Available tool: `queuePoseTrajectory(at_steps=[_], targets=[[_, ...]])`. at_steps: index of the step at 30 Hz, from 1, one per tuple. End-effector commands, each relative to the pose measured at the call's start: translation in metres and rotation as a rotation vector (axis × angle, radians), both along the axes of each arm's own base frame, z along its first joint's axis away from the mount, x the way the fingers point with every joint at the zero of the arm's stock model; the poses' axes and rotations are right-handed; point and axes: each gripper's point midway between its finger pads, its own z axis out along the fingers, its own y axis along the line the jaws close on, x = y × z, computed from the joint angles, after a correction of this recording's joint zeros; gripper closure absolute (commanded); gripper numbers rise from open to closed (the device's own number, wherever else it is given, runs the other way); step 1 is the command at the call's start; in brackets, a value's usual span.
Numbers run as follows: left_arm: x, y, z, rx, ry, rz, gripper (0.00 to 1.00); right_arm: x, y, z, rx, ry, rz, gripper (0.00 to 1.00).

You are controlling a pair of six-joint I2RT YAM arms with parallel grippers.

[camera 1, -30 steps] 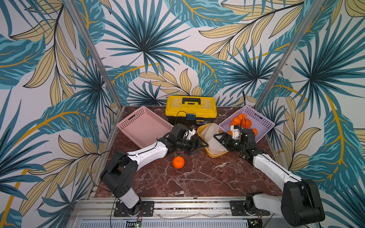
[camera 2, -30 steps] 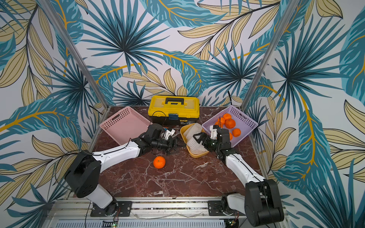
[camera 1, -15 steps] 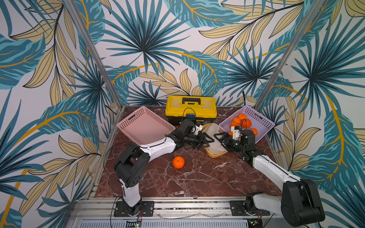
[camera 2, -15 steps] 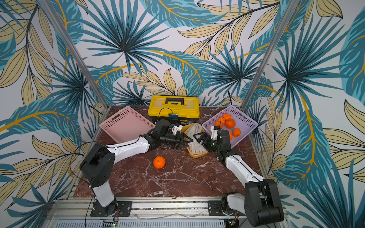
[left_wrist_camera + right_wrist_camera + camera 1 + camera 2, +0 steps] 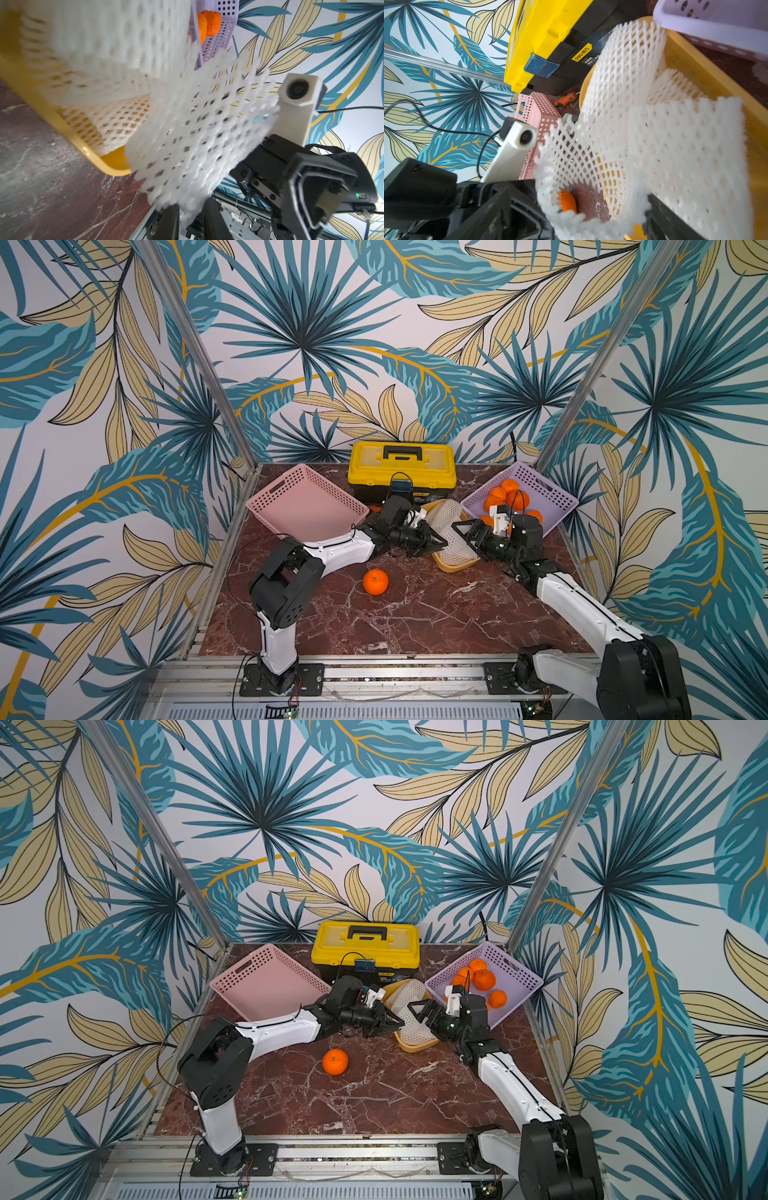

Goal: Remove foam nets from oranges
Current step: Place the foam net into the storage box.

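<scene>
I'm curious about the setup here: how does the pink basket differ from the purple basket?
Colour: the pink basket is pale pink, the purple basket lilac.
Contents: the purple basket holds several bare oranges; the pink basket shows only its bare floor in both top views.
Place: the pink basket sits on the left arm's side of the yellow toolbox, the purple basket on the right arm's side.
Both are shallow, rectangular, with perforated walls.

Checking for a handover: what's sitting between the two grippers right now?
A white foam net spans the gap between the left gripper and the right gripper, above the yellow tray. Both top views show it.
</scene>
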Motion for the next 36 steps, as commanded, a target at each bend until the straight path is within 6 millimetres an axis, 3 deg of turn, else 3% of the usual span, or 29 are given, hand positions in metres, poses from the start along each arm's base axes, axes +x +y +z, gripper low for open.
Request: queuePoseTrajectory(at_steps=[1,15,20,27,32,36], targets=[[0.005,-0.003,-0.013,0.016,-0.001,0.012,0.79,-0.009,-0.004,-0.011,-0.049,0.031,0.005,0.03],[-0.002,0.006,-0.039,0.106,0.03,-0.003,0.6,-0.034,-0.034,-0.006,-0.284,0.049,-0.008,0.04],[-0.007,0.011,-0.039,0.131,0.029,-0.016,0.48,-0.037,-0.021,0.003,-0.236,0.011,0.061,0.13],[-0.011,0.015,-0.033,0.16,0.012,-0.029,0.36,-0.041,-0.013,-0.006,-0.231,0.057,0.131,0.31],[-0.013,0.021,-0.03,0.195,-0.005,-0.033,0.31,-0.041,-0.015,-0.008,-0.248,0.062,0.127,0.35],[-0.014,0.021,-0.024,0.194,-0.019,-0.039,0.26,-0.043,-0.018,-0.007,-0.266,0.06,0.114,0.32]])
